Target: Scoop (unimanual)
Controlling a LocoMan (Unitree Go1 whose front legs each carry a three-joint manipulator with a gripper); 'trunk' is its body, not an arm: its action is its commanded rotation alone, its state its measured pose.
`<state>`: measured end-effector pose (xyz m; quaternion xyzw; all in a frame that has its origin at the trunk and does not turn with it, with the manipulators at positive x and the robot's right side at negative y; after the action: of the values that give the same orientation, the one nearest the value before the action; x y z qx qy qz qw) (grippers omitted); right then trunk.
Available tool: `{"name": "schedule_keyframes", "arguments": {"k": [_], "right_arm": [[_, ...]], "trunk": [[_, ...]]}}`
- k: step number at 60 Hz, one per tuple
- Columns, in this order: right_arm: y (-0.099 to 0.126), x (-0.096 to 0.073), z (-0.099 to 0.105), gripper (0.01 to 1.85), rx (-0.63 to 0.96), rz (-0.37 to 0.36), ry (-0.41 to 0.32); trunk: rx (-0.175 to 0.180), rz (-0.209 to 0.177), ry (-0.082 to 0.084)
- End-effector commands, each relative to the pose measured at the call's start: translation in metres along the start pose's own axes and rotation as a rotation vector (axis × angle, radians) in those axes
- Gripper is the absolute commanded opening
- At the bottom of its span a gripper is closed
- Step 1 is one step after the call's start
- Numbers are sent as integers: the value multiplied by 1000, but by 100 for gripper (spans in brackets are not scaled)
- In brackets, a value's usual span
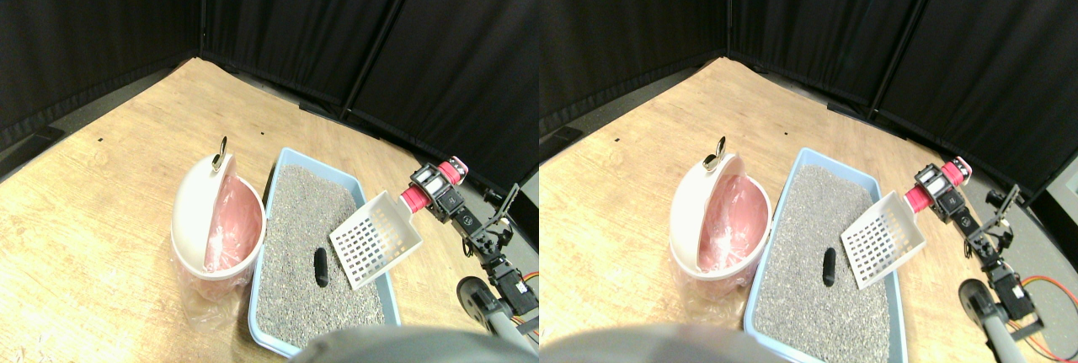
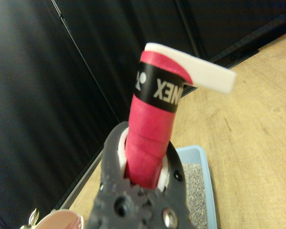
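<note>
1. While the robot's right hand [image 1: 428, 188] hangs above the far right edge of the light blue plastic litter tray [image 1: 381, 283], its jaws are closed around the pink-wrapped handle [image 2: 152, 138] of the white slotted plastic scoop [image 1: 376, 240]; the wrist view shows the dark jaw frame clasping the handle on both sides.
2. The scoop's perforated blade slopes down from the hand toward the near left, over the grey granular litter [image 1: 303, 237]; I cannot tell whether its lower lip touches the litter.
3. The task's thing, a small black oblong lump [image 1: 321, 267], lies on the litter in the near middle of the tray, just beside the blade's lower left corner and apart from it.
4. From the hand, the lump lies down and to the left, nearer the robot. Its long axis runs roughly along the tray's length, so the blade's leading edge meets it almost side-on rather than end-on.
5. To my eye the coming move calls for sliding the lip leftward under the lump.
6. Left of the tray, touching or nearly touching its wall, stands a white round bin with a pink plastic liner [image 1: 221, 232], its domed lid tipped open, a likely place for the load.
7. All of it rests on the pale wooden tabletop [image 1: 101, 203].
</note>
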<state>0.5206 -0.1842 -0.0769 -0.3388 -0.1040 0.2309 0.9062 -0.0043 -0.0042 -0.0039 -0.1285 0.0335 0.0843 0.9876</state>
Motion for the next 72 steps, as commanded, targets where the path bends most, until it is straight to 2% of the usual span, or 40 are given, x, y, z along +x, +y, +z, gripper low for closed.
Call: {"name": "schedule_keyframes", "arguments": {"k": [1, 11, 18, 19, 46, 52, 55, 59, 68, 72], "right_arm": [[0, 1, 12, 6, -22, 13, -66], [4, 1, 12, 6, -40, 65, -106], [11, 0, 12, 6, -65, 85, -111], [13, 0, 12, 6, -68, 86, -109], [18, 8, 2, 6, -107, 36, -68], [21, 8, 0, 6, -115, 43, -63], [29, 5, 0, 6, -65, 50, -50], [45, 0, -1, 6, -31, 71, -42], [81, -1, -9, 6, 69, 88, -34], [97, 0, -14, 6, 106, 87, 7]], "trunk": [[-19, 12, 22], [-17, 6, 31], [-19, 6, 28], [-17, 7, 32], [-17, 7, 33], [-19, 11, 38], [-20, 13, 39], [-27, 23, 50], [-32, 43, 55], [-35, 49, 60]]}}
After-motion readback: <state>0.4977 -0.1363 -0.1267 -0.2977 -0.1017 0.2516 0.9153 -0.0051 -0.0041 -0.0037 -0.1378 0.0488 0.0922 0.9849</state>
